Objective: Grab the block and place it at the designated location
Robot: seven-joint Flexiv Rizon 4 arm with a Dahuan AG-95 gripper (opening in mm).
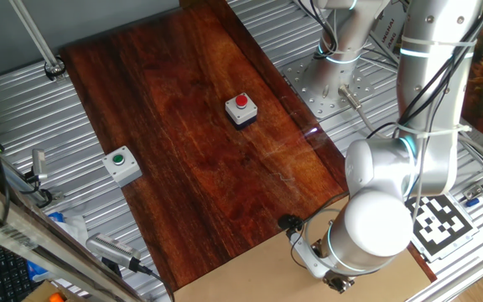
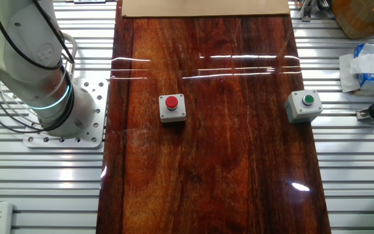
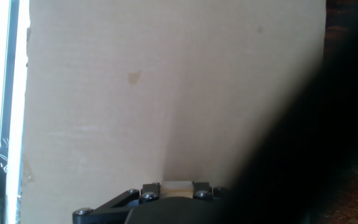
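Observation:
In the hand view my gripper is shut on the block, a small light-tan cube that shows between the two dark fingers at the bottom edge. It hangs over the flat tan cardboard sheet, which fills most of that view. No dark round dot shows on the sheet. I see only a faint tan stain. In one fixed view the arm's hand is low over the cardboard sheet at the front, and its fingers are hidden. In the other fixed view the sheet's edge shows at the top.
A grey box with a red button and one with a green button stand on the dark wood board. A black-and-white tag lies right of the arm. A blurred dark shape covers the hand view's right side.

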